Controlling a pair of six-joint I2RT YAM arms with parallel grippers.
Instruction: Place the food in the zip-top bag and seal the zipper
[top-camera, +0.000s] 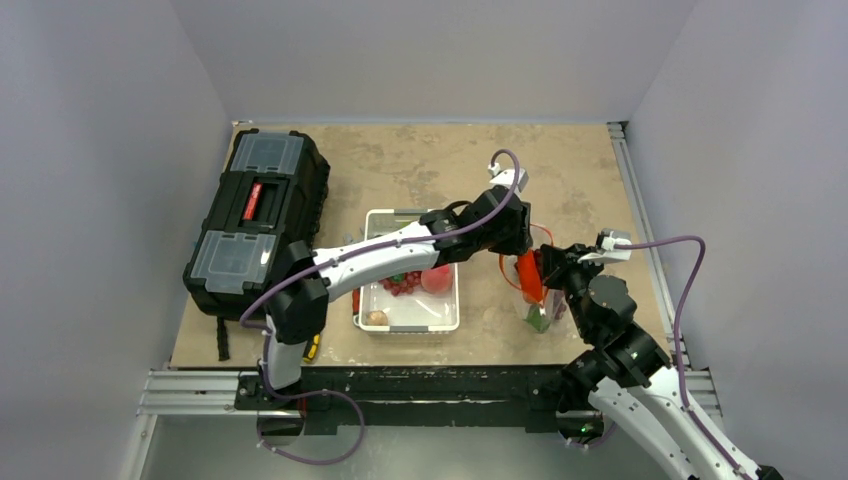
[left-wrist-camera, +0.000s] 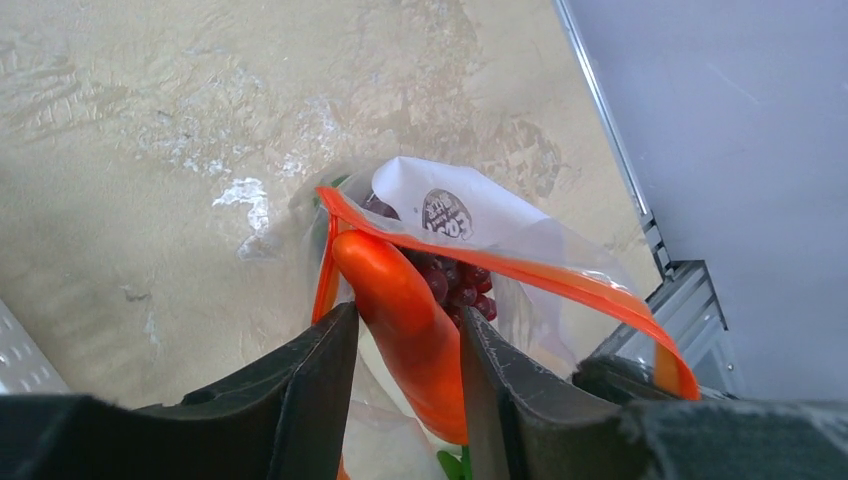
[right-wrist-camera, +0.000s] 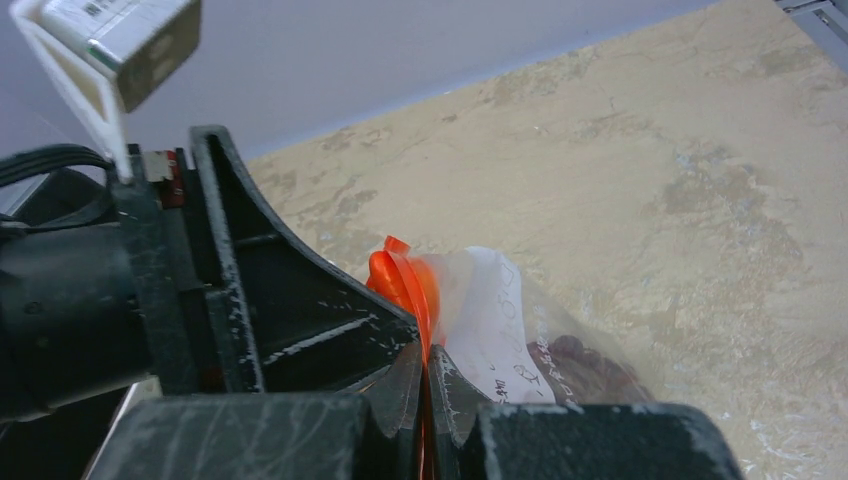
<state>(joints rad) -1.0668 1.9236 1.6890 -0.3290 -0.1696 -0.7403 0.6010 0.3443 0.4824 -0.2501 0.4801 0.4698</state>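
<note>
Just right of the white tray (top-camera: 440, 322), we see the zip-top bag (top-camera: 540, 310) standing on the table (top-camera: 590, 180). Its mouth is held up by the right gripper (right-wrist-camera: 425, 372), whose fingers are pinched tight on the red-orange zipper (right-wrist-camera: 405, 280). The left gripper (left-wrist-camera: 408, 340), partly open, clasps the orange carrot (left-wrist-camera: 385, 275) between both fingers, with the carrot's far end at the bag's open mouth. Dark purple grapes (left-wrist-camera: 460, 285) lie inside, beside a white label (left-wrist-camera: 445, 215).
</note>
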